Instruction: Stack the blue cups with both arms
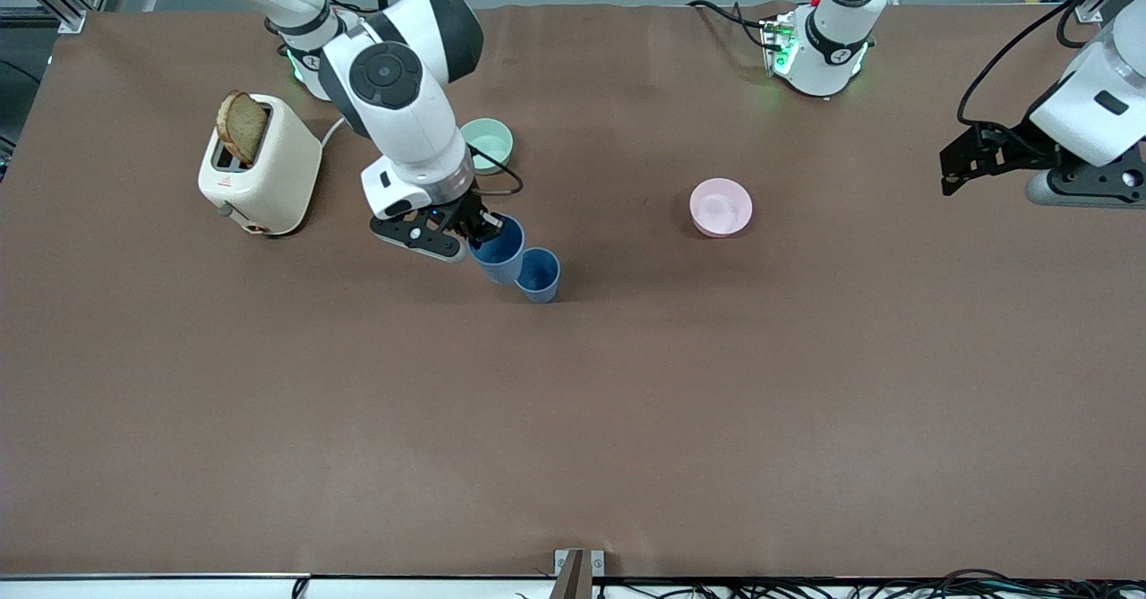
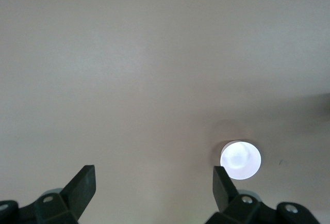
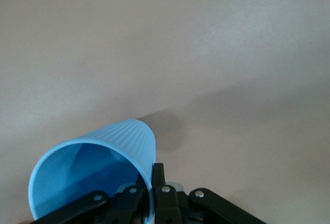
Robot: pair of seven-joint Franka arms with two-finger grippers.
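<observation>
My right gripper (image 1: 477, 224) is shut on the rim of one blue cup (image 1: 499, 252), one finger inside and one outside. It holds the cup tilted, close beside the second blue cup (image 1: 538, 274), which stands upright on the table. I cannot tell whether the two cups touch. In the right wrist view the held cup (image 3: 93, 175) fills the lower corner, with the right gripper (image 3: 153, 182) pinching its wall. The second cup is out of that view. My left gripper (image 1: 962, 165) is open and empty and waits over the left arm's end of the table; its own view shows the table and the pink bowl.
A cream toaster (image 1: 264, 169) with a bread slice (image 1: 242, 126) stands toward the right arm's end. A mint-green bowl (image 1: 488, 144) sits partly hidden by the right arm. A pink bowl (image 1: 721, 207) sits mid-table and also shows in the left wrist view (image 2: 240, 159).
</observation>
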